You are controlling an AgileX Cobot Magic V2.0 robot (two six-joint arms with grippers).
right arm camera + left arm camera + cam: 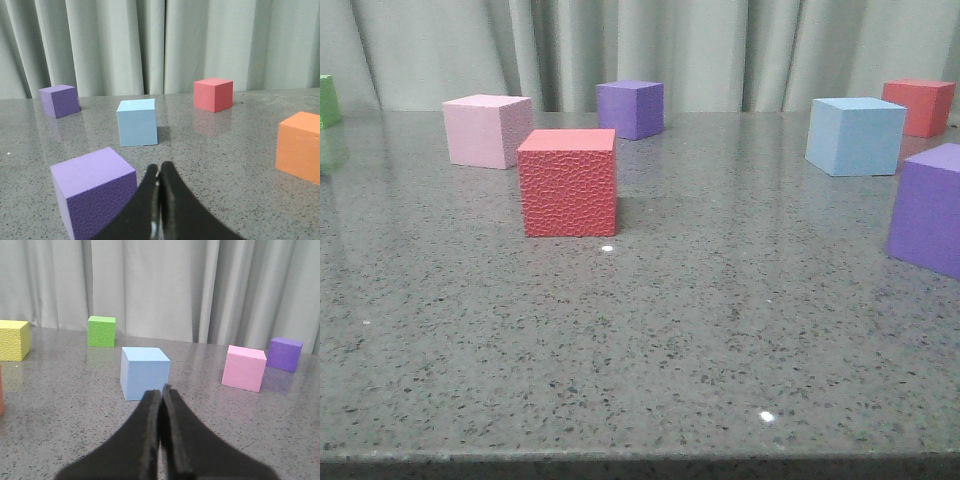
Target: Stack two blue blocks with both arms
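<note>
Sky-blue and matte, one blue block sits on the speckled grey surface just beyond the left hand, whose fingers are pressed together and hold nothing. A pink cube stands off to one side. The other blue block rests ahead of the right hand, likewise pressed together, with a purple cube just beside its fingers.

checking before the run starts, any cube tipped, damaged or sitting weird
Nothing stands out. Every cube in view sits flat and apart on the table, including the blue block on the right and the red cube. Both jaws are shut and hold nothing.
</note>
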